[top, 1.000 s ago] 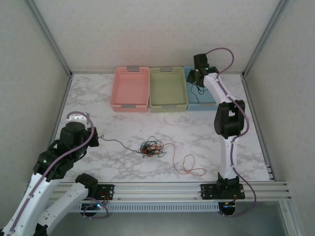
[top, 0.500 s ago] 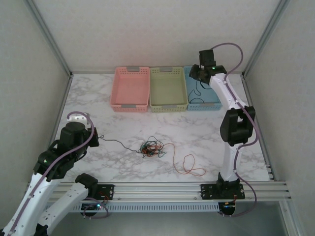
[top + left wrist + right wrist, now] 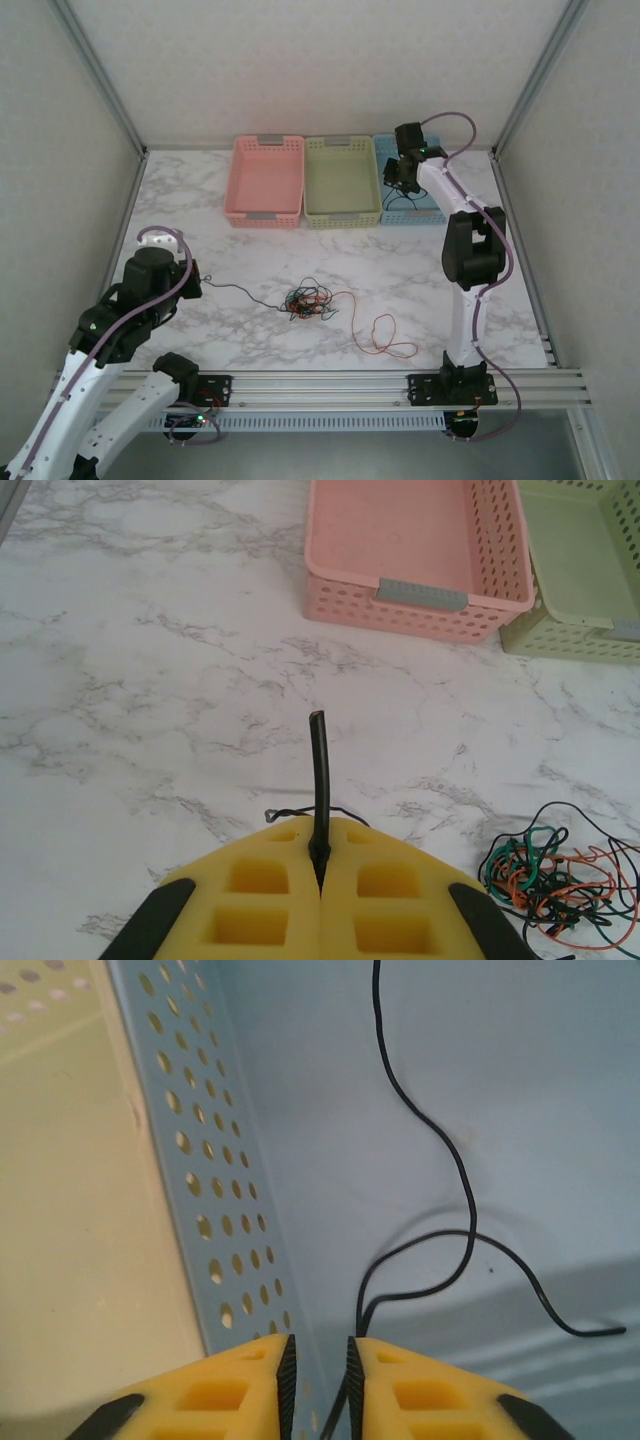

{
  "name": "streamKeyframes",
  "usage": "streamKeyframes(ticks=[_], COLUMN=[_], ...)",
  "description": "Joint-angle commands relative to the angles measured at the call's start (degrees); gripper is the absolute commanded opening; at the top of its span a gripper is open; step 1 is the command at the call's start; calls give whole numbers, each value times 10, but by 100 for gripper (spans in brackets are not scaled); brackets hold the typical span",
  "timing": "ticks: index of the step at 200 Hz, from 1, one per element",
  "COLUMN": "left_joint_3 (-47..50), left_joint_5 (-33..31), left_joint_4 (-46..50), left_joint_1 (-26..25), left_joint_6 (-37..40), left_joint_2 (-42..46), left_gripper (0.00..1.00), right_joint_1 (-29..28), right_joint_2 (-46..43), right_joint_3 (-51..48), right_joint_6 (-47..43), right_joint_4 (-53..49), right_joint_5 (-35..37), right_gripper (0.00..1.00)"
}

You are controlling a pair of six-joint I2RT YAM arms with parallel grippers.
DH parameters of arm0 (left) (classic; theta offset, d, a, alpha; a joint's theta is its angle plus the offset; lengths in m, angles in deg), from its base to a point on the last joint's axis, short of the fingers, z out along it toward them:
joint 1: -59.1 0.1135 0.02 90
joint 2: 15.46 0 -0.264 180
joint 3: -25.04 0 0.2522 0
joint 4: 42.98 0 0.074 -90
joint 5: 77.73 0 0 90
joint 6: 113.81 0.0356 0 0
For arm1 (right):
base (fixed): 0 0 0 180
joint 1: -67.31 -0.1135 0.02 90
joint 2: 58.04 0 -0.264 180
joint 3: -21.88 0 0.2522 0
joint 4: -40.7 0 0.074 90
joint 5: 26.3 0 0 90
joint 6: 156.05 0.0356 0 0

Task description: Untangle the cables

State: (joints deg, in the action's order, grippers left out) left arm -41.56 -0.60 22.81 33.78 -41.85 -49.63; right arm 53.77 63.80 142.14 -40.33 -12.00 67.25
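The cables form a small clump (image 3: 308, 300) of orange, green and black wire mid-table, also low right in the left wrist view (image 3: 560, 885). A black strand runs left from it to my left gripper (image 3: 197, 283), whose yellow jaws (image 3: 320, 865) are shut on the strand's black end (image 3: 318, 770). An orange cable (image 3: 385, 338) lies loose to the right of the clump. My right gripper (image 3: 402, 180) hangs over the blue basket (image 3: 412, 218); its jaws (image 3: 320, 1345) stand narrowly open. A separate black cable (image 3: 465, 1210) lies on the basket floor and runs down past the right pad.
A pink basket (image 3: 265, 180) and a green basket (image 3: 342, 180) stand beside the blue one along the back. The blue basket's perforated wall (image 3: 215, 1190) is just left of my right fingers. Lavender arm cables loop off both arms.
The right arm rose and swung right, then came back down over the blue basket, and its jaws narrowed. The left arm and the clump stayed still.
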Motion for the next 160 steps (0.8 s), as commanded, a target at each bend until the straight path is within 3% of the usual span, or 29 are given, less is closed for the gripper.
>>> streamKeyframes(ticks=[1,80,114,160], left_joint_3=[7,8,8,8], left_joint_5=[15,20,22,25], left_joint_4=[-3,-4,-4,-4], left_joint_1=[5,5,6,7], left_joint_6=[-1,-1,0,1], left_joint_2=[-3,-7,-9,-8], left_gripper=[0,0,0,0], right_joint_1=[-2,-2,-2,-9], right_joint_2=[18,56,23,-139], right_joint_3=[-7,-5,-18,-88], right_joint_6=[12,14,6,4], right_joint_4=[-28,-46,-35,-10], right_joint_5=[15,37,25,-10], right_gripper=[15,7,7,25])
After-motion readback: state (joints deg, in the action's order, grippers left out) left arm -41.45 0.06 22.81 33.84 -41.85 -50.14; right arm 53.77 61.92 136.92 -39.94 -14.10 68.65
